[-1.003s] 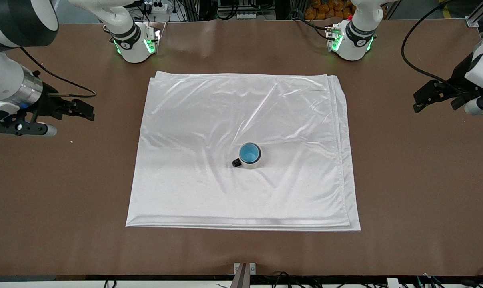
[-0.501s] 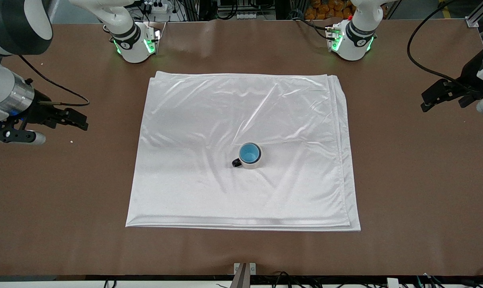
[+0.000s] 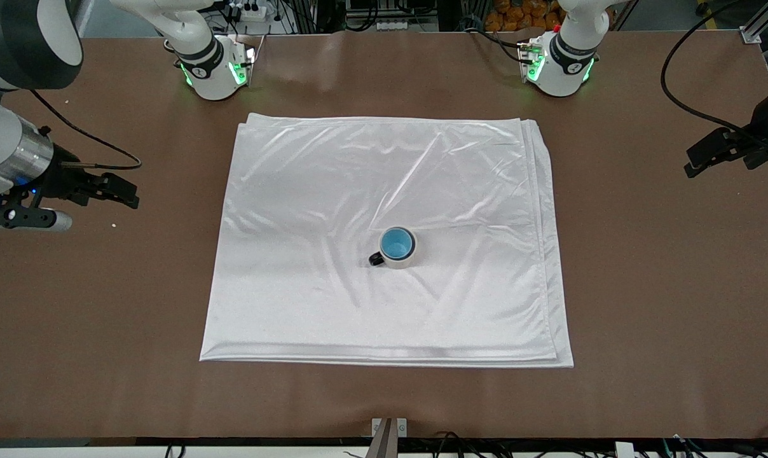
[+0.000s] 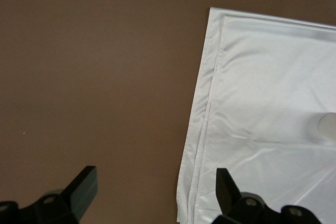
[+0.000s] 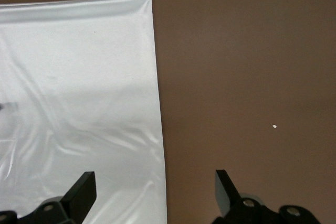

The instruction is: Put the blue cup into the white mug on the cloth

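The blue cup (image 3: 396,243) sits inside the white mug (image 3: 404,261), and only its bright blue inside shows. The mug stands upright on the cloth (image 3: 384,172), with its black handle (image 3: 376,259) pointing toward the right arm's end of the table. My right gripper (image 3: 126,194) is open and empty over the bare table beside the cloth. My left gripper (image 3: 695,166) is open and empty over the bare table at the other end. The left wrist view shows the gripper (image 4: 155,177), the cloth's edge (image 4: 262,77) and part of the mug (image 4: 329,127). The right wrist view shows the gripper (image 5: 154,179) and the cloth (image 5: 79,77).
The brown table (image 3: 644,286) reaches well past the cloth all round. The arm bases (image 3: 215,70) (image 3: 555,63) stand at the table's edge farthest from the front camera. A small white speck (image 3: 114,224) lies near my right gripper and also shows in the right wrist view (image 5: 274,126).
Both grippers have drawn away from the cloth toward their own ends of the table, the left one the more. The cup, mug and cloth have not moved.
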